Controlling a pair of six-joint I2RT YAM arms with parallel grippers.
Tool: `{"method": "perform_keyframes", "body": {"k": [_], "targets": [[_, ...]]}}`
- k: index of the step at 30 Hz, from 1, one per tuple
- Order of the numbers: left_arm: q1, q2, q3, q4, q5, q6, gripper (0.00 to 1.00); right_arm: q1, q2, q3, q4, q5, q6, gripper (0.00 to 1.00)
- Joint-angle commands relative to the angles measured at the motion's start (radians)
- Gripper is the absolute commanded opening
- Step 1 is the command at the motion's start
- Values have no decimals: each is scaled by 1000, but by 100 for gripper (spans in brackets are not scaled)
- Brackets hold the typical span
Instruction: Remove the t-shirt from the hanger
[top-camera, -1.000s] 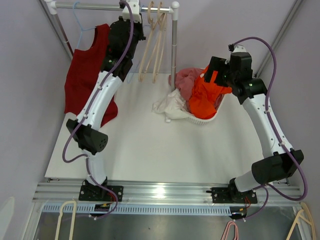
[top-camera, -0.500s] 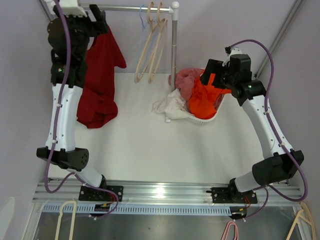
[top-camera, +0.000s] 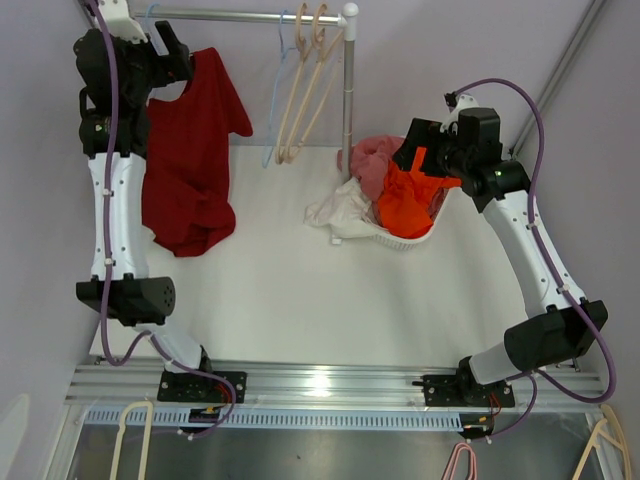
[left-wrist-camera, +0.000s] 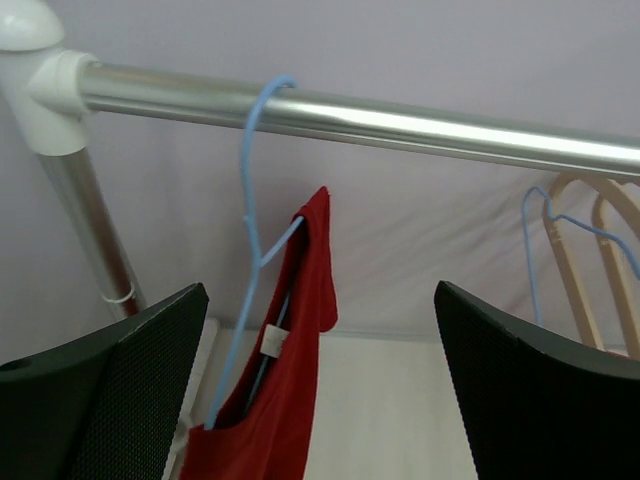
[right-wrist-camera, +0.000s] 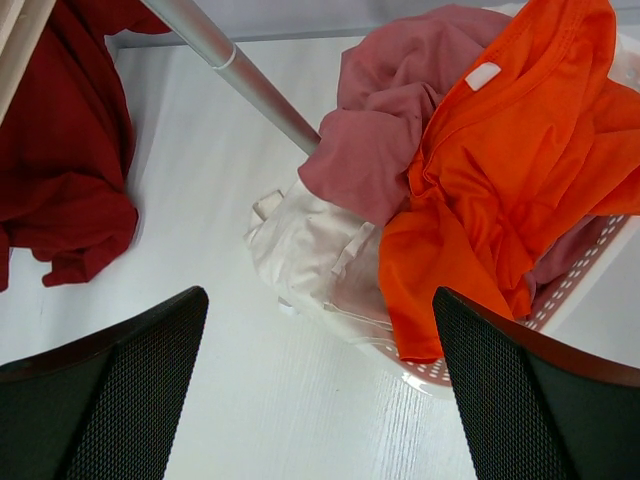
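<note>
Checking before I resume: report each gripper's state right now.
Left gripper: open, empty, facing the red t-shirt on its blue hanger.
Right gripper: open, empty, above the orange shirt in the basket.

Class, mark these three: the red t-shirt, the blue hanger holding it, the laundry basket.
red t-shirt (top-camera: 190, 170), top external view, middle of its body.
blue hanger (left-wrist-camera: 249, 190), left wrist view, stem below the hook.
laundry basket (top-camera: 408, 241), top external view, near rim.

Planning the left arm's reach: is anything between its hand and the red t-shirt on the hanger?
Nothing visible. The open left hand faces the red t-shirt on its blue hanger, with only open air between them.
</note>
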Motion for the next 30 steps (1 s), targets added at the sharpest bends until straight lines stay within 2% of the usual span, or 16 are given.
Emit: {"method": "perform_keyframes", "body": {"k": [1, 11, 16, 19, 20, 25, 27, 28, 30], "targets": [[48, 47, 84, -34, 40, -41, 99, 7, 15, 49, 22, -20, -5, 99], [83, 159, 115, 0, 81, -73, 99, 10, 71, 99, 14, -11, -3, 100], [89, 199, 141, 17, 78, -95, 90, 10, 94, 130, 2, -3, -9, 99], [89, 207, 147, 41, 92, -113, 66, 9, 98, 138, 5, 2, -11, 99], [91, 210, 152, 40, 87, -116, 53, 9, 101, 138, 7, -3, -11, 99], [91, 202, 152, 61, 84, -121, 31, 12, 107, 144, 2, -7, -13, 100], [89, 199, 155, 74, 90, -133, 19, 13, 107, 145, 0, -6, -14, 100], [88, 195, 153, 92, 95, -148, 10, 15, 110, 145, -3, -6, -14, 99], [85, 191, 150, 114, 125, -161, 4, 18, 110, 147, -6, -3, -16, 100]]}}
